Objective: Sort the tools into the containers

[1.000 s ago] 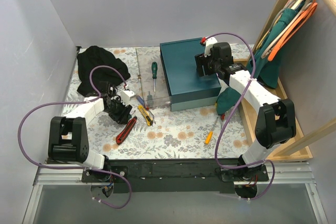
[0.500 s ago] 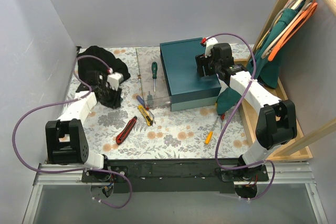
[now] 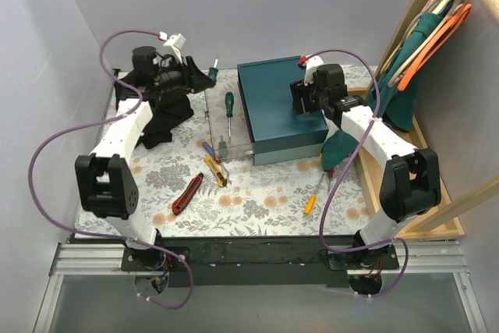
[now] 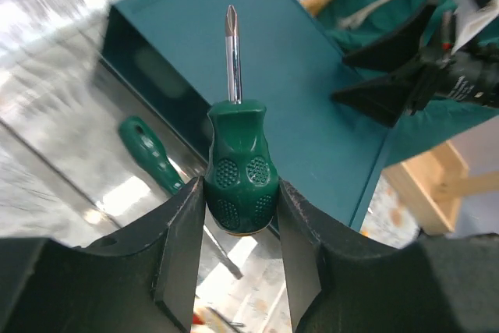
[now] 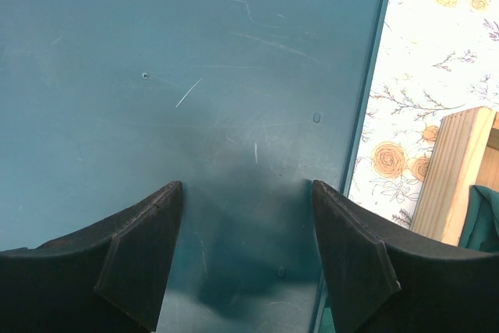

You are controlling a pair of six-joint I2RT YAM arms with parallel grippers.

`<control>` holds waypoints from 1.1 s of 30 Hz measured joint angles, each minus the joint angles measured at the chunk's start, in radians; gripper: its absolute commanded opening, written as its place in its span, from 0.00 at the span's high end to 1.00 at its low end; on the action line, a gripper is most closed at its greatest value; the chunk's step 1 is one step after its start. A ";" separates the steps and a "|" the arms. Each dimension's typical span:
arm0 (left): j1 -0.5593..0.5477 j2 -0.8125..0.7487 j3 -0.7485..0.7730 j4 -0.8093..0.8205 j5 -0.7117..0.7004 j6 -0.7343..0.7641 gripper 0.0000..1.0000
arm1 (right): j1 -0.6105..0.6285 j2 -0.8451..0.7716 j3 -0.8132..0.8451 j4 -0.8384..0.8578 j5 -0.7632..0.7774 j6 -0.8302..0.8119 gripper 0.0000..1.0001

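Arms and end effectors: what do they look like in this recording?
The left arm and right arm have white link covers and black joint housings. A purple cable loops along each. The left end effector and right end effector each have two matte black, wedge-shaped fingers.

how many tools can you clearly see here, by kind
screwdrivers: 5 (stubby green-handled screwdriver, long green-handled screwdriver, blue-handled screwdriver, orange-handled screwdriver, red-handled screwdriver)
utility knives: 2 (yellow utility knife, red utility knife)
total: 7
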 measured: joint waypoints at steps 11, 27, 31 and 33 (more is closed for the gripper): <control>-0.060 0.137 0.007 -0.060 -0.062 -0.124 0.35 | 0.000 -0.021 -0.013 -0.008 0.007 -0.016 0.25; 0.042 -0.048 -0.201 -0.175 -0.457 -0.095 0.66 | -0.001 -0.086 -0.040 -0.089 -0.074 -0.138 0.27; 0.041 -0.041 -0.225 -0.208 -0.490 -0.084 0.67 | 0.011 -0.127 -0.029 -0.206 -0.213 -0.311 0.28; 0.041 -0.041 -0.225 -0.203 -0.502 -0.082 0.72 | 0.016 -0.189 -0.059 -0.237 -0.298 -0.399 0.28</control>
